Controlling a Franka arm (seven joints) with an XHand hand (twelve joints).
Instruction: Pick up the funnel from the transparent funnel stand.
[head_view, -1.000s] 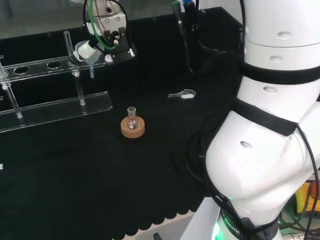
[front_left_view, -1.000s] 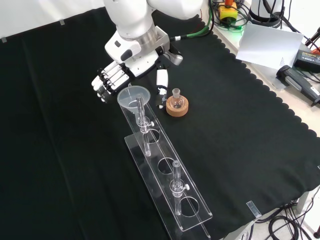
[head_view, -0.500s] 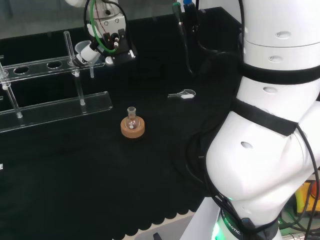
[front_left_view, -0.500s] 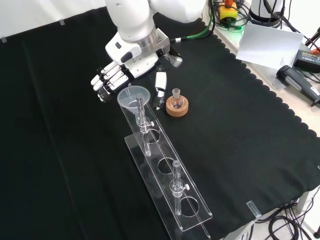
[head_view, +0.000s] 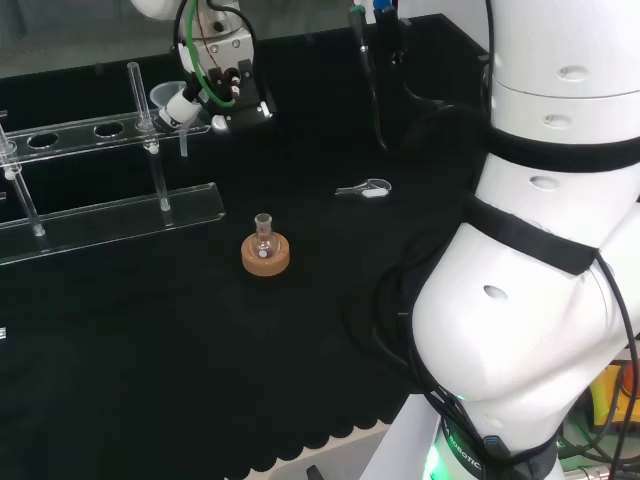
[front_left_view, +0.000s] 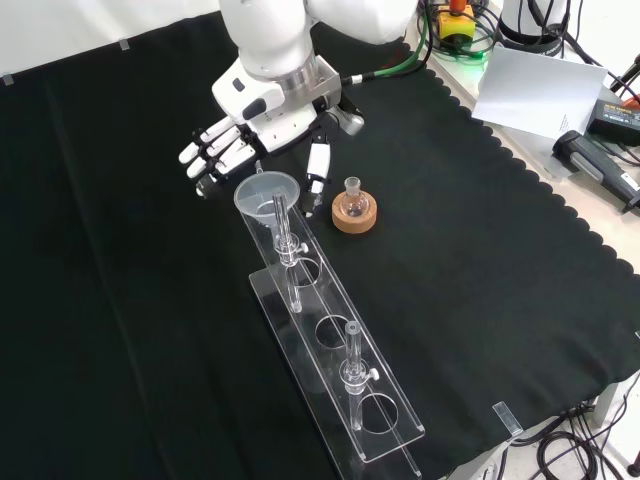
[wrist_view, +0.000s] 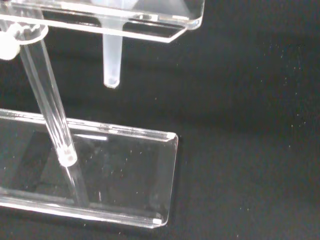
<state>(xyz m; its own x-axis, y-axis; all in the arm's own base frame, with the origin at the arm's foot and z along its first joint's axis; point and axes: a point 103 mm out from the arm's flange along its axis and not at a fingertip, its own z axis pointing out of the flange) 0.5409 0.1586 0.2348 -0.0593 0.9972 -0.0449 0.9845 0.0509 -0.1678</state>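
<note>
- Hovering just behind funnel (front_left_view: 267, 193), hand (front_left_view: 240, 140) with fingers spread, holding nothing.
- Seated in end hole of clear stand (front_left_view: 335, 345), spout hanging below top plate.
- Nearby, flask (front_left_view: 352, 197) on cork ring (front_left_view: 355, 215).

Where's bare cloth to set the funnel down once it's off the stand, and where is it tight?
Front view: wide bare cloth right of the stand, below the small flask on its cork ring, out to the scalloped edge. Also bare left of the stand. Tight spot: around the funnel, where the hand, the stand's post and the flask crowd together.
</note>
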